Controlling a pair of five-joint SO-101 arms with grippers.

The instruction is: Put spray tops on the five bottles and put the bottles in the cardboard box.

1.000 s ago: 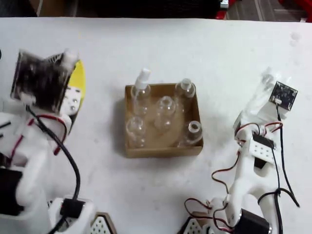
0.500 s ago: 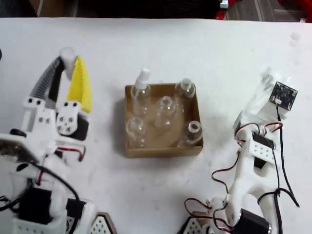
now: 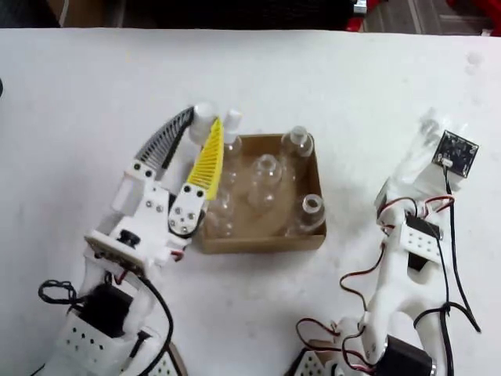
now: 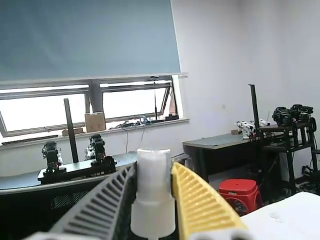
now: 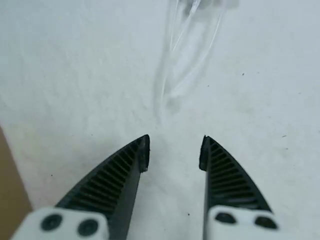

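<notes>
I have the box (image 3: 258,240) at the middle of the table (image 3: 352,78), with 5 bottles (image 3: 266,171) standing in it: 1 at the centre and 1 in each corner. The back-left bottle carries a top (image 3: 232,120). The left gripper (image 3: 202,129) sits over the box's back-left corner with a second top (image 4: 152,200) between its jaws, just beside that bottle. The right gripper (image 5: 174,150) is to the right, well apart from the box, with a tube (image 5: 187,45) lying on the table just ahead of its jaws.
</notes>
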